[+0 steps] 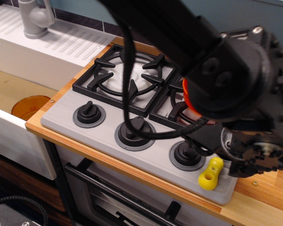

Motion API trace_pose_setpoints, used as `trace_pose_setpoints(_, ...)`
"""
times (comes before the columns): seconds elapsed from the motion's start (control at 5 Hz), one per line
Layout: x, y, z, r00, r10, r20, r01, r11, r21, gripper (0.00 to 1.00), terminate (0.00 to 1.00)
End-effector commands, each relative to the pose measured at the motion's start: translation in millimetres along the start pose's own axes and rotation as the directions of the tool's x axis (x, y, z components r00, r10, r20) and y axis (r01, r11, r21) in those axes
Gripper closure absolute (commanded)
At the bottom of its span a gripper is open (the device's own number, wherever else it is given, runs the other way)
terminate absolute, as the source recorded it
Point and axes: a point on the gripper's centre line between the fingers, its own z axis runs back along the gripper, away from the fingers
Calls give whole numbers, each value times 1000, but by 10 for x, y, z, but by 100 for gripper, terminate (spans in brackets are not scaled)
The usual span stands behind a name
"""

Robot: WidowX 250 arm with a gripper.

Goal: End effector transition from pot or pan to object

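My black gripper (243, 157) hangs low over the stove's front right corner, right behind the yellow-handled toy utensil (210, 173). I see only the utensil's yellow handle with its hole; the grey blade is hidden under the gripper. I cannot make out the fingers against the dark wrist, so I cannot tell whether they are open or shut. The bulky arm (226, 75) covers the right burner. Only a thin edge of the orange saucepan (186, 95) shows there, and its handle is hidden.
The grey toy stove (61, 120) has three black knobs along the front (89, 114) (135, 132) (187, 154) and a bare left burner grate (127, 75). A black cable (126, 84) dangles over it. An amber dish (29, 106) lies in the sink at left, below a grey tap (35, 16).
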Motion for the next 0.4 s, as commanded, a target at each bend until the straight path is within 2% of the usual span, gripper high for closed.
trace_pose_setpoints(0.0,-80,-24,-152,999,29,15,-29,999,-29,0,0)
trace_pose_setpoints(0.2,-135,-52,-161,999,36,1,-36,999,-23,0,100)
